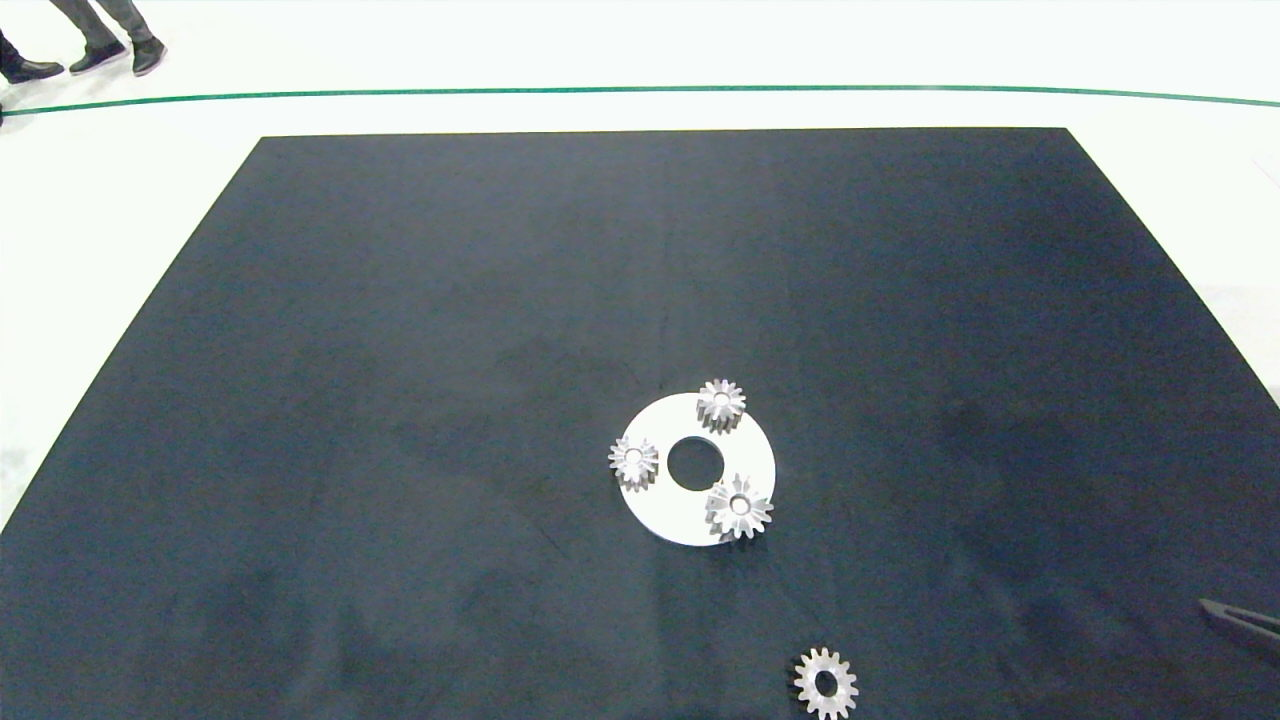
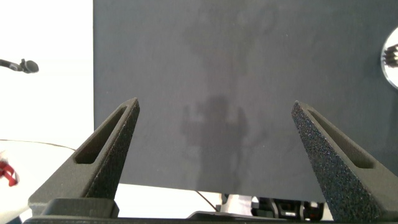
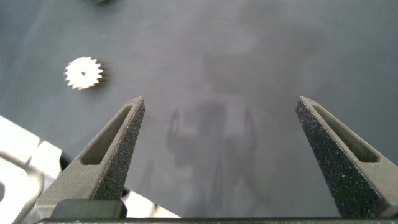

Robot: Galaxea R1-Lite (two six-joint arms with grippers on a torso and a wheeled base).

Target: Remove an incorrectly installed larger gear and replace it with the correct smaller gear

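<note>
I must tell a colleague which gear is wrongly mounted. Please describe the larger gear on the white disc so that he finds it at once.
On the black table lies a white disc with a round hole and three silver gears on its rim. The larger gear sits on the edge nearest the lone gear on the mat. It is wider than its two neighbours, with longer, splayed teeth.

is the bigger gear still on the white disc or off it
On. The larger gear sits on the white disc at its near right edge, alongside two small gears. The smaller gear lies loose on the black mat.

Left pincer (image 2: 214, 127) and right pincer (image 3: 219, 124) both wide apart, empty.
</note>
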